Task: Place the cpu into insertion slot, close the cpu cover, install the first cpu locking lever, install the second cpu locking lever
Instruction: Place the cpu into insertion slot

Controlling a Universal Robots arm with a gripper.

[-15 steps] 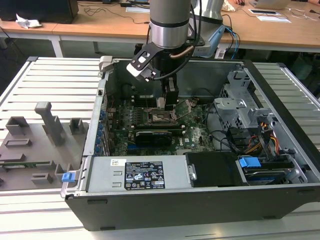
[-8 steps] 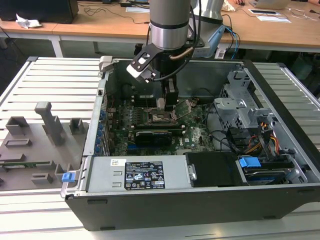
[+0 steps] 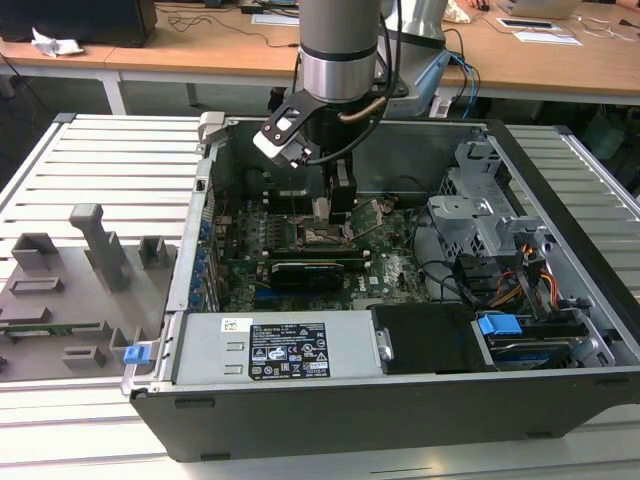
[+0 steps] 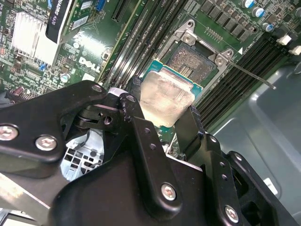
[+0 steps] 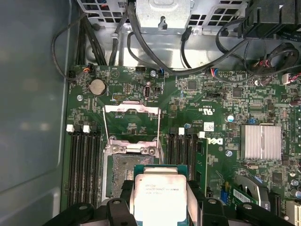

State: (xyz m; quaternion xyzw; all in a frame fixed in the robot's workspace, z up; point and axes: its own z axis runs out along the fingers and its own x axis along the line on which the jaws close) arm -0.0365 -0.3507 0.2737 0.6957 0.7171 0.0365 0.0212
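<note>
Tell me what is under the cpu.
The cpu, held in the pincer, hangs over the insertion slot. Part of the slot's dark pin grid shows past the chip's edge; the rest is covered by the chip.

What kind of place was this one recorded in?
Likely a robotics lab or workshop: an open PC case sits on a slatted metal bench, wooden desks with cables stand behind, and the arm's hand holds a cpu over the motherboard.
</note>
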